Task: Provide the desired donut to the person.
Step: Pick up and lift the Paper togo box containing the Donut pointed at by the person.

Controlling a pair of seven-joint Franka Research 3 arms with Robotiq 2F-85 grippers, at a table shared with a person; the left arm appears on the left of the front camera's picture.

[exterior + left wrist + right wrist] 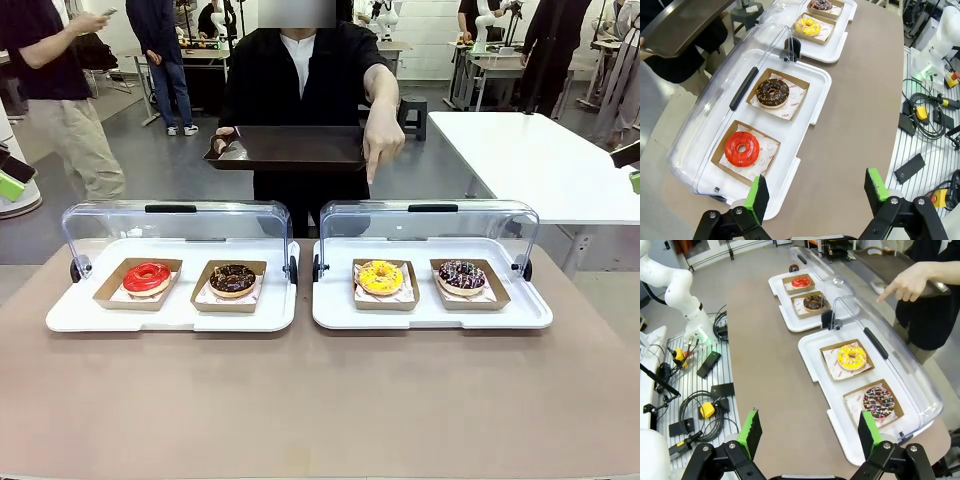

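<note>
Matte brown tabletop (320, 400) in my front view carries white plastic trays (180, 318) with clear domed lids (180, 225) raised behind. The person (300, 60) holds a flat dark tray (290, 150) and points a hand (383, 140) down toward the yellow sprinkled donut (380, 276), which sits in its cardboard box on the right-hand tray. My left wrist view: left fingers (759, 196) spread wide, empty, near a glossy red donut (742, 148). My right wrist view: right fingers (751, 432) gape empty over bare tabletop beside the right-hand tray.
</note>
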